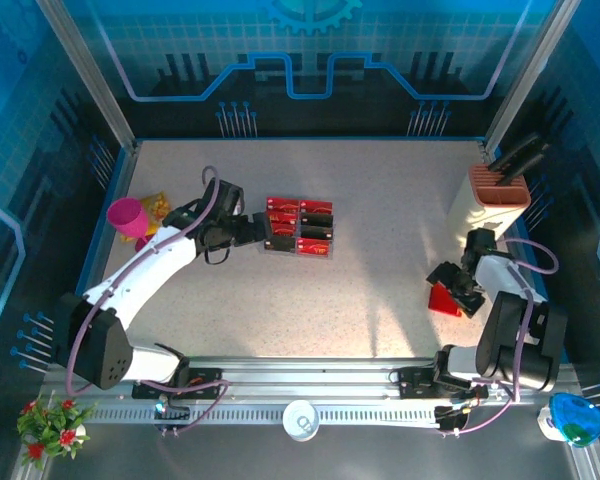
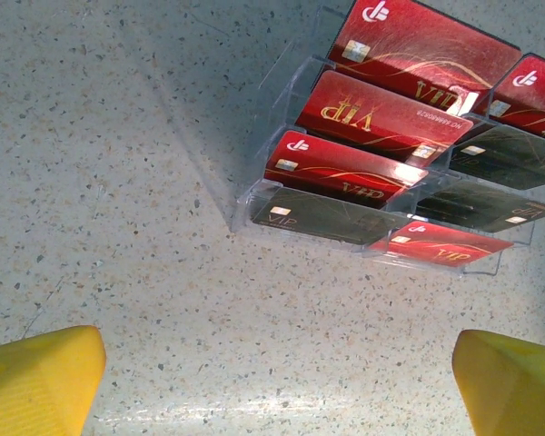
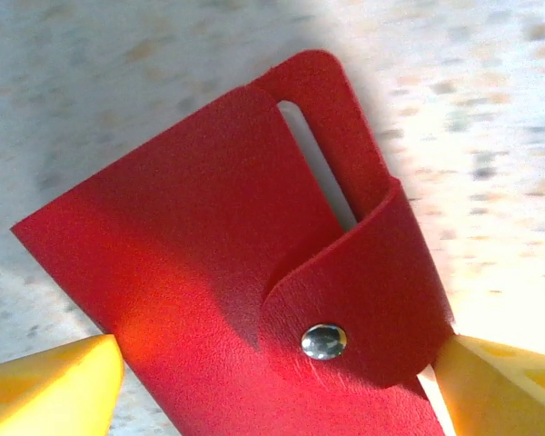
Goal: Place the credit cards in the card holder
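several credit cards (image 2: 381, 118) sit in the clear tray (image 2: 245, 204) before my left gripper (image 2: 277, 381), jaws wide and empty. my right gripper (image 3: 272, 381) straddles the card holder (image 3: 218, 263) at right; clamped or not, i cannot tell.

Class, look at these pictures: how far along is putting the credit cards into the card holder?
Done: nothing yet; the credit cards sit in the clear tray. In hand: the open left gripper hovers by the tray; the right gripper straddles the card holder, which is snapped shut; grip unclear. Left: open the holder, move every card.
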`<state>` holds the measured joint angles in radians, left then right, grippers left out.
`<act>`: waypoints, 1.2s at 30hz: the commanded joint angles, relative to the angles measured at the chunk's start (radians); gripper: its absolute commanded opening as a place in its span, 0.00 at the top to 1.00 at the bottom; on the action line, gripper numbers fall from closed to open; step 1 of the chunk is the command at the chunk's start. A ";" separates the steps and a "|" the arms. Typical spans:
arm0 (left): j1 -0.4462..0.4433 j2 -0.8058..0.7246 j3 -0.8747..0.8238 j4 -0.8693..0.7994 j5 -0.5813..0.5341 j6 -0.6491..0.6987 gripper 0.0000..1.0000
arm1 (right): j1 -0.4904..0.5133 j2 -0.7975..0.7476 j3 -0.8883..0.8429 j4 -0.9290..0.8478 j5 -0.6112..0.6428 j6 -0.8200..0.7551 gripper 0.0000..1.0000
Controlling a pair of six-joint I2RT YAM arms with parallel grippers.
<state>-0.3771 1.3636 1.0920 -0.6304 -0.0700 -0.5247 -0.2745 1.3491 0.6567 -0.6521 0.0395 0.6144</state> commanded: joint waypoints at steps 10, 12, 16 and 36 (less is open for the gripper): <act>-0.027 -0.035 -0.024 0.039 0.013 -0.038 0.01 | 0.366 0.165 0.182 0.083 -0.117 0.115 0.12; -0.037 -0.029 -0.014 0.046 0.016 -0.041 0.01 | 0.395 0.159 0.217 0.072 -0.138 0.097 0.11; -0.063 -0.011 0.010 0.053 0.012 -0.038 0.01 | 0.390 0.076 0.211 0.078 -0.164 0.072 0.10; -0.164 0.115 0.134 0.077 0.106 0.012 0.01 | 0.166 -0.106 -0.117 0.312 -0.469 -0.009 0.42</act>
<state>-0.5224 1.4586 1.1797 -0.5579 0.0010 -0.5396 -0.0929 1.2270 0.5484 -0.3992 -0.3733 0.6090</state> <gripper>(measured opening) 0.992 0.577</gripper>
